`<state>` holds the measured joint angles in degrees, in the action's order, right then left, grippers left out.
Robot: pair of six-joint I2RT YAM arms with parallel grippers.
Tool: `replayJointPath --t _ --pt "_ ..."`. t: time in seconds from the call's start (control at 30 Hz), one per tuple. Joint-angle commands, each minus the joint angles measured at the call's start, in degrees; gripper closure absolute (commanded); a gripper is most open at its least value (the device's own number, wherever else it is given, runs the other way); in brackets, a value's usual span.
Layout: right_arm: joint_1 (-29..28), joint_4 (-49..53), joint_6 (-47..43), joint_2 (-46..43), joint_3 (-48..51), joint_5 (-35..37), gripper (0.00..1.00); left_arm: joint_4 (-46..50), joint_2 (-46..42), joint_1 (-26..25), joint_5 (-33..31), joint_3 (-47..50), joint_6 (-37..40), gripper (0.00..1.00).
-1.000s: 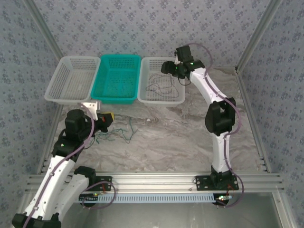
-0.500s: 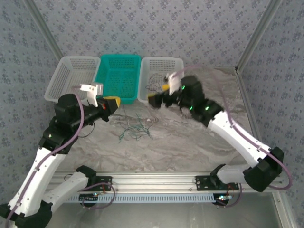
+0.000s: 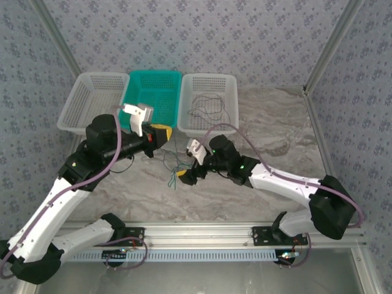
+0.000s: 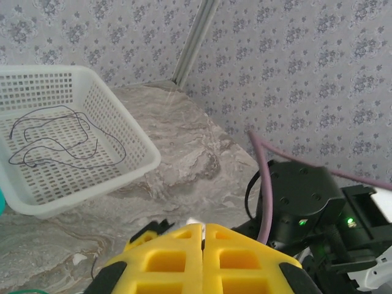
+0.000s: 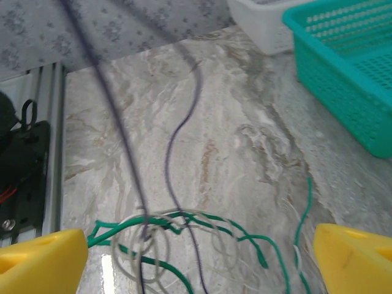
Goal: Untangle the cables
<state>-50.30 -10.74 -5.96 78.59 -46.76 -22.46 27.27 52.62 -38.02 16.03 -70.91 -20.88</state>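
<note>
Roughly: three baskets at the back, a left white basket (image 3: 70, 113), a teal basket (image 3: 153, 125) and a right white basket (image 3: 231, 125). One dark cable (image 3: 205, 110) lies in the right white basket. A tangle (image 5: 177, 220) of green, whitish and dark strands sits on the table (image 3: 275, 122). The left gripper (image 3: 160, 135) has its fingers pressed together; cannot tell if a wire is pinched. The right gripper (image 3: 182, 176) is spread wide over the tangle.

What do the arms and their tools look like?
Left arm and right arm: white shells, black joints, a purple cable along each. Left tool and right tool have blocky yellow fingers; the left's are waffle-gridded. A green light glows on the right arm.
</note>
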Motion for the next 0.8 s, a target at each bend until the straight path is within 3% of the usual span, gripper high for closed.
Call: replayJointPath --t 0.0,0.1,0.23,0.33,0.4,0.5,0.6,0.67,0.77 --pt "-1.8 -6.2 -5.0 4.6 1.0 -3.6 0.06 -0.8 -0.7 -0.5 -2.3 -2.1 0.6 1.0" --pt "-3.3 -8.6 -5.5 9.8 -0.8 -2.7 0.16 -1.3 -1.4 -0.5 -3.8 -1.7 0.2 1.0" --pt "-3.8 -15.2 -2.2 14.4 0.6 4.3 0.77 1.2 -2.8 -0.5 -9.5 -3.2 -0.1 1.0" --pt "-3.7 -18.4 -1.6 15.7 4.4 8.9 1.0 5.4 -4.3 -0.5 -20.8 -5.9 1.2 1.0" --pt "-3.6 -18.1 -1.1 15.9 6.7 11.1 1.0 7.7 -4.5 -0.1 -27.6 -8.4 3.1 1.0" --pt "-3.4 -16.6 1.2 15.2 9.9 13.4 1.0 8.8 -3.6 2.2 -32.3 -12.9 6.0 1.0" --pt "-3.5 -15.0 2.6 14.4 11.8 14.0 1.0 10.5 -0.9 9.7 -32.9 -17.8 7.5 1.0" --pt "-3.6 -14.1 3.3 14.3 12.9 14.6 1.0 10.7 1.4 18.7 -26.7 -20.6 7.2 1.0" --pt "-3.7 -14.0 4.4 13.8 15.4 15.5 1.0 10.6 7.1 37.0 -9.3 -24.9 0.9 1.0"
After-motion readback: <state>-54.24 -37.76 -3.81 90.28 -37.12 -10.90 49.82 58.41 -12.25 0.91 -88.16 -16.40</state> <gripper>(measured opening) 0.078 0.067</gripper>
